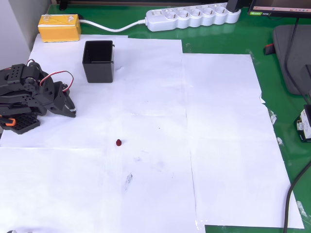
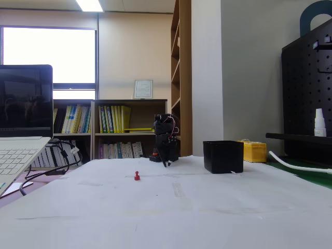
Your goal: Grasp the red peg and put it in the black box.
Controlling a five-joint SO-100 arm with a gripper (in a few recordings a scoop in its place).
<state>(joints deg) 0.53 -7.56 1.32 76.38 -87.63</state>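
Note:
The red peg [image 1: 118, 142] [image 2: 137, 176] is tiny and dark red, standing alone on the white paper near the table's middle. The black box [image 1: 98, 60] [image 2: 223, 156] is square and open-topped, at the upper left in the overhead view and to the right of the arm in the fixed view. The black arm is folded at the left edge in the overhead view, with its gripper [image 1: 72, 109] [image 2: 165, 162] pointing down toward the paper, well apart from the peg and the box. Its jaws look closed together, with nothing between them.
A yellow block [image 1: 59, 27] [image 2: 254, 151] lies behind the box. A white power strip [image 1: 192, 17] runs along the far edge. White paper sheets [image 1: 218, 145] cover the green mat. A laptop [image 2: 21, 135] and cables sit at the fixed view's left.

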